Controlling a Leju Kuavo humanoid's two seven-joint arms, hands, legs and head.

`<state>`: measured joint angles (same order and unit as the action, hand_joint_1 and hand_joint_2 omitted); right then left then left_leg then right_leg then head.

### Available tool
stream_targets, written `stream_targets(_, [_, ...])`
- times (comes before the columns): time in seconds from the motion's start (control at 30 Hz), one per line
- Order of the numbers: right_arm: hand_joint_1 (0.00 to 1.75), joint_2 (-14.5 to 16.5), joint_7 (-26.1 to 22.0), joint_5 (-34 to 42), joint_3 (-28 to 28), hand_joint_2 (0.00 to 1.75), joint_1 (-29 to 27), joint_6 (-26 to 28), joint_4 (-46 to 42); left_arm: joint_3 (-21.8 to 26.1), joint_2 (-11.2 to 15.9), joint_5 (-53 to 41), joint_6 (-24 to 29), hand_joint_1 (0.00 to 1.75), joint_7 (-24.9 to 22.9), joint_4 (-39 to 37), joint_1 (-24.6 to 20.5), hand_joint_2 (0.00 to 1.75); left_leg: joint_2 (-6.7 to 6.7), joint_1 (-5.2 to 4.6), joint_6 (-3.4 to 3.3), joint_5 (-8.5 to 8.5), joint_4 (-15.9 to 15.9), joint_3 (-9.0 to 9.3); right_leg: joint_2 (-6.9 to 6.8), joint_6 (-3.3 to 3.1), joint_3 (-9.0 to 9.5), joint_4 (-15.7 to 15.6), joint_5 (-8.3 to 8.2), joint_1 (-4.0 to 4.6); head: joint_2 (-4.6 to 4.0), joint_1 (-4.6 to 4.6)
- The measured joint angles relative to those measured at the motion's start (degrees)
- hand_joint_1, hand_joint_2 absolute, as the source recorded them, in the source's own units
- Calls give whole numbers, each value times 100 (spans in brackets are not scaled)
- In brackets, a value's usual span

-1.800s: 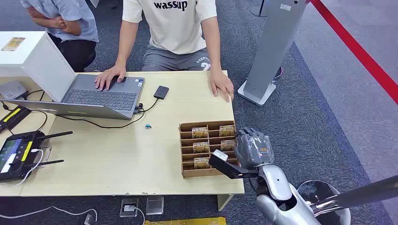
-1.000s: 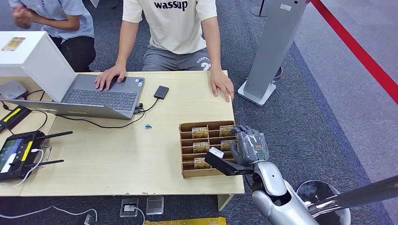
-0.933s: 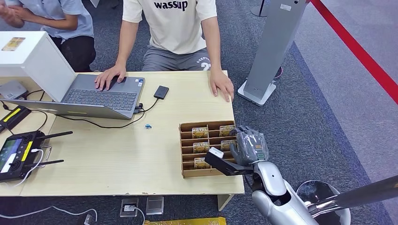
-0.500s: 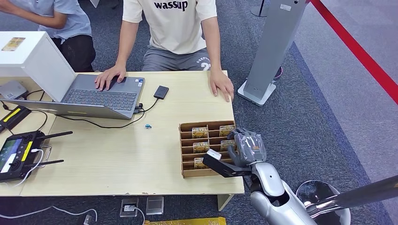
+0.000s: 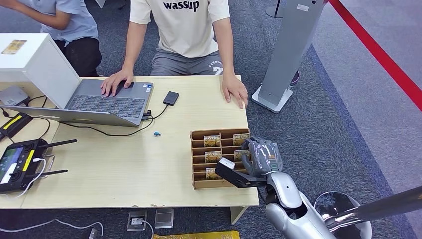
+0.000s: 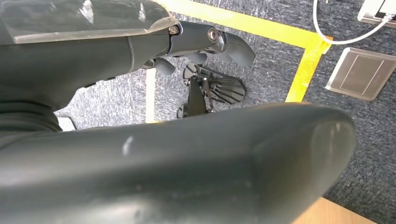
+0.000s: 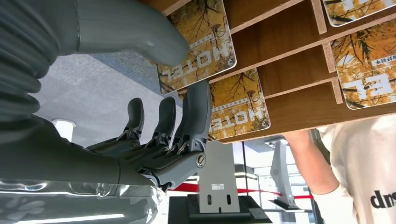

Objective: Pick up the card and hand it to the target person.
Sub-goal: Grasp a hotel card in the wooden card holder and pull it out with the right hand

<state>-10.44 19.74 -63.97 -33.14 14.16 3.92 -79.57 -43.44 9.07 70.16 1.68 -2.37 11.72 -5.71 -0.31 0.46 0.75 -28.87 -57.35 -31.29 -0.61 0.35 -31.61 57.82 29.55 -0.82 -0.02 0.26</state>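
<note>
A brown cardboard rack point(image 5: 199, 135) stands at the table's right front and holds several yellow "HOTEL" cards point(image 5: 212, 141). My right hand point(image 5: 261, 158) is at the rack's right side. In the right wrist view its thumb point(image 7: 140, 32) lies over one card point(image 7: 205, 42) and its darker fingers point(image 7: 196, 107) reach under that card's edge. The fingers stay fairly straight and the card still sits in its wooden slot point(image 7: 289, 51). A person in a white shirt point(image 5: 189, 25) sits across the table with a hand point(image 5: 236, 92) flat on it. My left hand point(image 6: 210, 37) hangs over the floor and holds nothing.
An open laptop point(image 5: 107, 102) and a small black box point(image 5: 170, 97) lie at the back of the table. A remote controller point(image 5: 17, 164) rests at the left edge, and a white box point(image 5: 35, 59) stands at the back left. A grey stand point(image 5: 288, 50) rises right of the table, and a second person point(image 5: 74, 25) sits at the back left.
My right hand has crept left, closer against the rack's right column of cards. The person at the back left has moved their arms. The seated person in white has stayed still.
</note>
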Motion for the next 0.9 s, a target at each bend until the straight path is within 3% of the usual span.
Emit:
stream_targets(0.23, [173,-44,76,18,-4,175,-25,-46,-84,1,0,-7,-19,0,-32,0,0,0,0,0,0,0,0,0,0,0,0,0,0,0,0,2])
stream_targets(0.53, [175,-114,137,-147,-16,175,-124,77,-209,1,0,-9,-41,0,-5,0,1,0,1,0,0,0,0,1,1,0,1,0,0,0,0,1])
stream_targets(0.9, [175,-194,-232,-510,224,175,-241,889,-724,-2,0,2,-49,0,91,0,4,0,1,0,0,0,0,-1,1,0,-1,0,0,0,0,-2])
